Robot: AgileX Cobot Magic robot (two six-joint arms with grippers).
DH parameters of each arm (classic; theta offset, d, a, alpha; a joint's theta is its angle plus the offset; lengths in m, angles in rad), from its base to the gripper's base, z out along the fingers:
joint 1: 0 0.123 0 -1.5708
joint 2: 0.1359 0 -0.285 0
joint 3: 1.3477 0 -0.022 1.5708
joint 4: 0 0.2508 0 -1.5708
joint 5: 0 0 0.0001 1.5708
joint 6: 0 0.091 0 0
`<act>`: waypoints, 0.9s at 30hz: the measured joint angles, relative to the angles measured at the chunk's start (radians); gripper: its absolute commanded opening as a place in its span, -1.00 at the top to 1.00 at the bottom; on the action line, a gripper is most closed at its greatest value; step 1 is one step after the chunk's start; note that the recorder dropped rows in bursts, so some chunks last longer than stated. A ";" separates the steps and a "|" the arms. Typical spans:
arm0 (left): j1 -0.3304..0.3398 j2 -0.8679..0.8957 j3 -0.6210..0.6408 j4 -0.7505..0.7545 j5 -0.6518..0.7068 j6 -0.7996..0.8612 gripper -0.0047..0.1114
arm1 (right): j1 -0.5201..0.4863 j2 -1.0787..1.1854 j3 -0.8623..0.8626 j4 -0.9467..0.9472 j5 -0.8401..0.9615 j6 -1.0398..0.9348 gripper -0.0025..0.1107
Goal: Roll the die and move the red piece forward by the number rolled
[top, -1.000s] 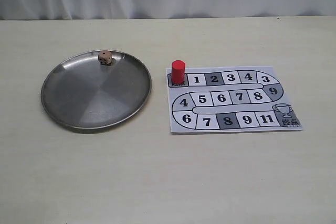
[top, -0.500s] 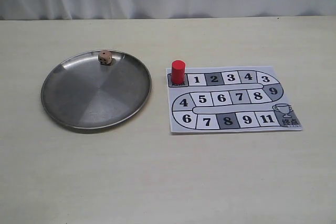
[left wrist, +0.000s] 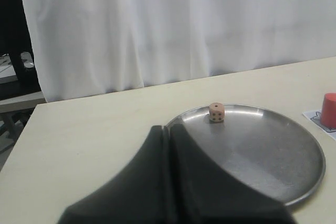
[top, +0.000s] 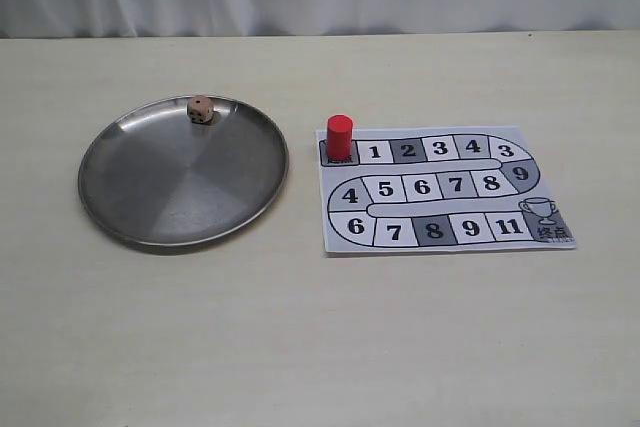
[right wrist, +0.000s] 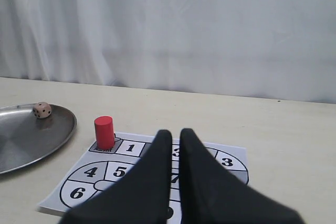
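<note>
Nothing differs from half a second ago: the die [top: 200,109] lies at the far rim of the metal plate [top: 108,209], and the red piece [top: 339,137] stands on the board's [top: 452,241] first dark square. The left claw [left wrist: 170,128] is closed and empty, with the die ahead of it and apart. The right claw [right wrist: 172,131] is also closed and empty, well away from the red piece.

A pale cream matte tabletop [top: 300,347] with faint grain spreads beneath the left gripper [left wrist: 169,128] and the right gripper [right wrist: 173,132]. Ahead of both, along its far edge, hangs a white pleated curtain [right wrist: 210,35]. Ahead of the left gripper, where that curtain ends, a dark gap [left wrist: 8,24] shows above a grey ledge [left wrist: 18,100]. The light is soft and even.
</note>
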 measured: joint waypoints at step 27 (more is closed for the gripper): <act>0.000 0.000 0.000 0.000 0.000 0.000 0.92 | 0.000 0.548 -0.051 0.189 -0.214 0.000 0.88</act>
